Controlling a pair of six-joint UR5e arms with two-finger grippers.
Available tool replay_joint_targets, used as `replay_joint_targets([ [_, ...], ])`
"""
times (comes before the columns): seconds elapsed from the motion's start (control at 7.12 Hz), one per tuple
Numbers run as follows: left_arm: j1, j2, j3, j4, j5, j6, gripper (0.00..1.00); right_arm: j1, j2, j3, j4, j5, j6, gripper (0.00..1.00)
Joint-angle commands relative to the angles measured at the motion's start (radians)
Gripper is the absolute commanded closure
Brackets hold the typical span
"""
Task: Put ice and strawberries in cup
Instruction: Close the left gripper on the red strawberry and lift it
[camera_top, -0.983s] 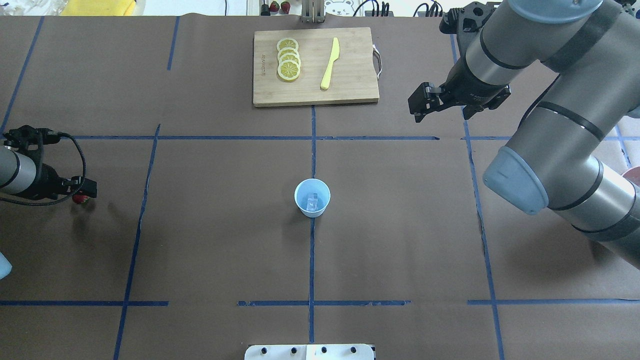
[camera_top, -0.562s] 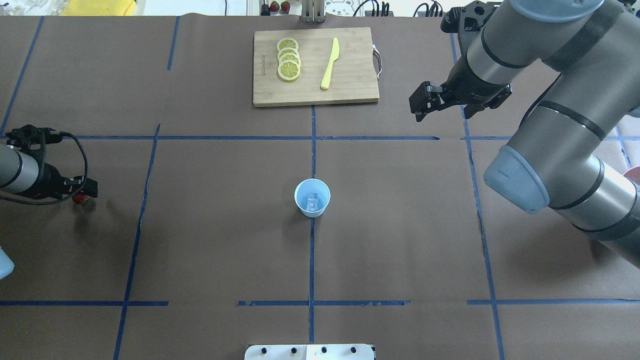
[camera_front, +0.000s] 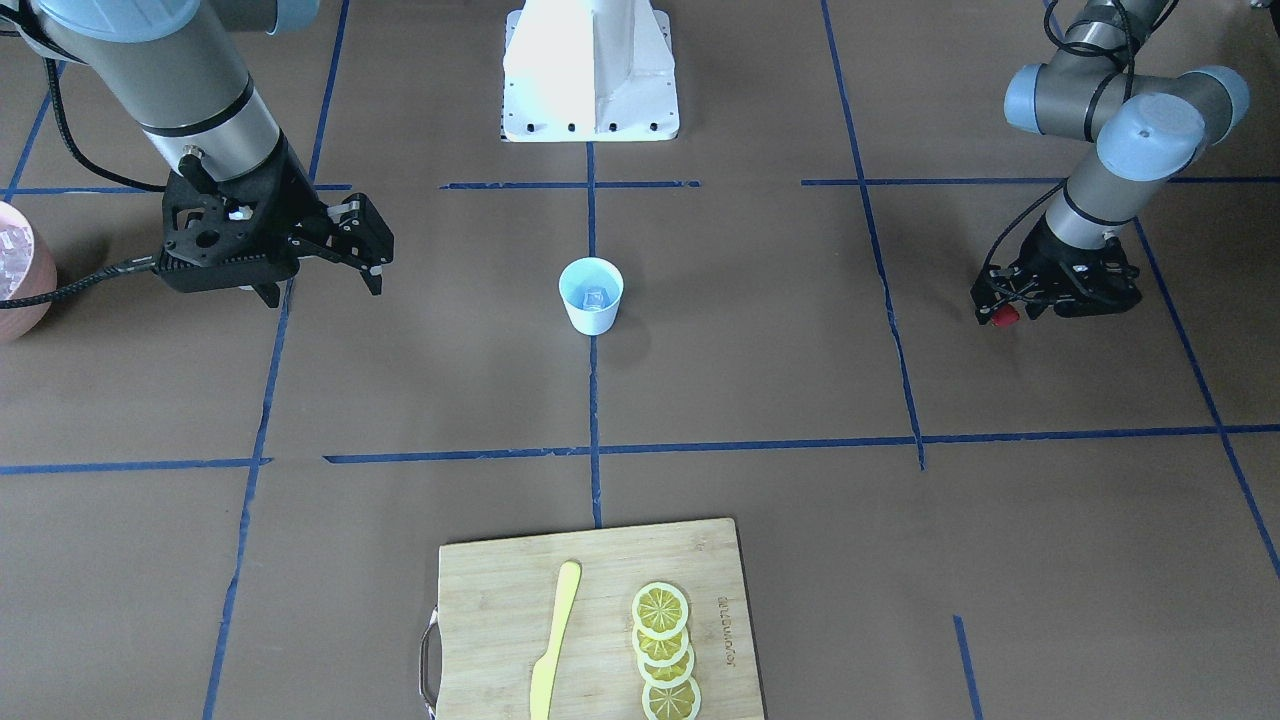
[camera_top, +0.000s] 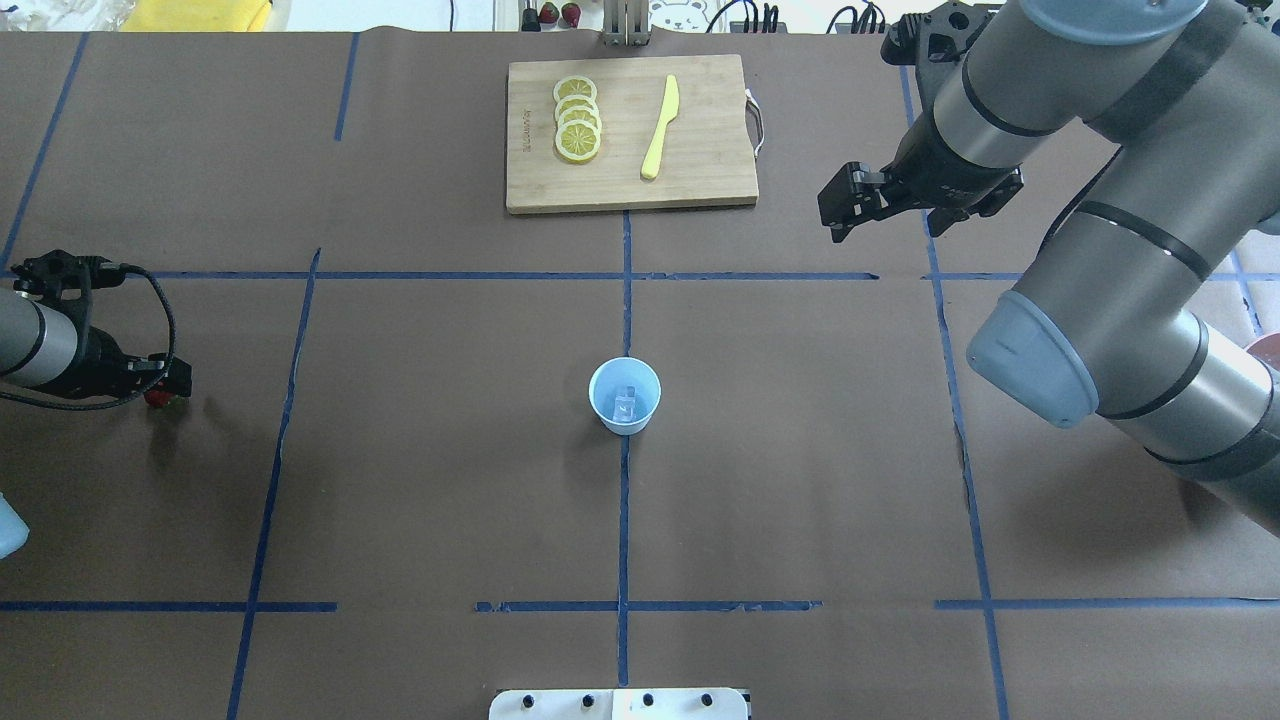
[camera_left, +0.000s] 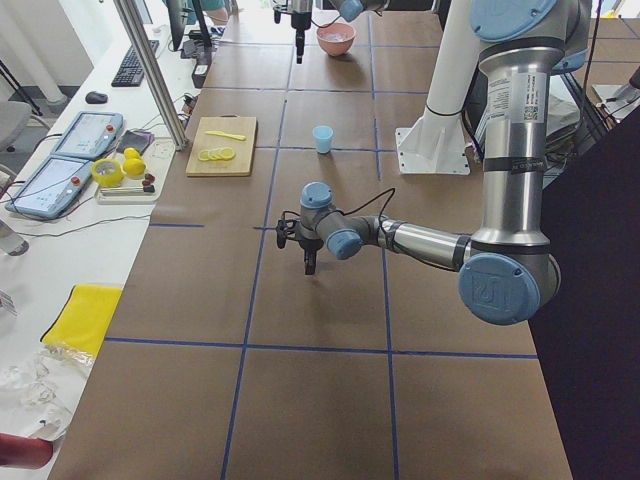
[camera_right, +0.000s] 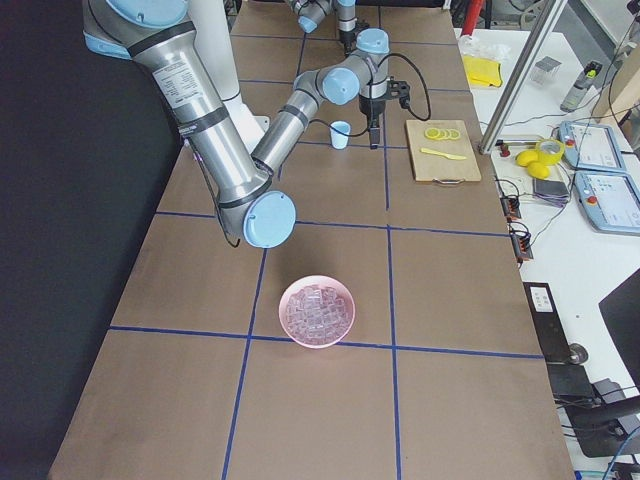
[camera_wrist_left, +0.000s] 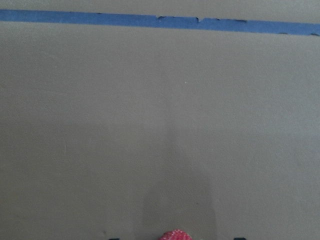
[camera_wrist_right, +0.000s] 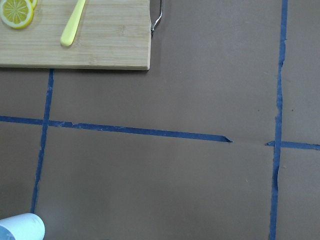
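1. Risk: the strawberry (camera_front: 1005, 316) is small and roundish. An off-centre pinch would likely squirt it out or send it rolling across the desk (camera_top: 420, 480).
2. Risk: it's a long carry. The strawberry sits at the left end of the desk and the cup (camera_front: 590, 312) at centre, well apart. A weak hold probably drops it on the way.
3. Risk: the cup looks light and its mouth is small. An off-centre release or a knock on the rim could bounce the strawberry out, or tip the cup and spill the ice (camera_top: 625, 403) already inside.
4. Left jaws: low over the desk, pointing down, strawberry right at their tips. The wrist view shows only the strawberry's top at the bottom edge, centred between the two tips. Can't tell whether they clamp it or just straddle it.
5. Right jaws: spread and empty, hanging over the right side near the cutting board (camera_top: 710, 120), well apart from the cup. They're not in the way.
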Motion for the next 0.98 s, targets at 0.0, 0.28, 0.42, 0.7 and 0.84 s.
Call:
replay_joint_targets([
  [0.0,0.0,0.0,0.007,-0.001,0.0,0.0,0.32,0.0,0.001,0.0,0.001,0.0,0.001,0.01],
  [0.28,0.0,0.0,0.007,0.001,-0.004,0.0,0.52,0.0,0.001,0.0,0.001,0.0,0.004,0.01],
  [0.42,0.0,0.002,0.004,0.002,-0.005,0.0,0.76,0.0,0.001,0.0,-0.001,0.0,0.004,0.01],
  [0.7,-0.008,0.002,-0.025,0.012,-0.083,0.003,0.99,0.0,-0.002,0.009,-0.001,0.0,0.01,0.01],
  [0.84,-0.035,0.0,-0.064,0.053,-0.12,0.004,0.99,0.003,-0.004,0.014,-0.001,0.001,0.01,0.01],
])
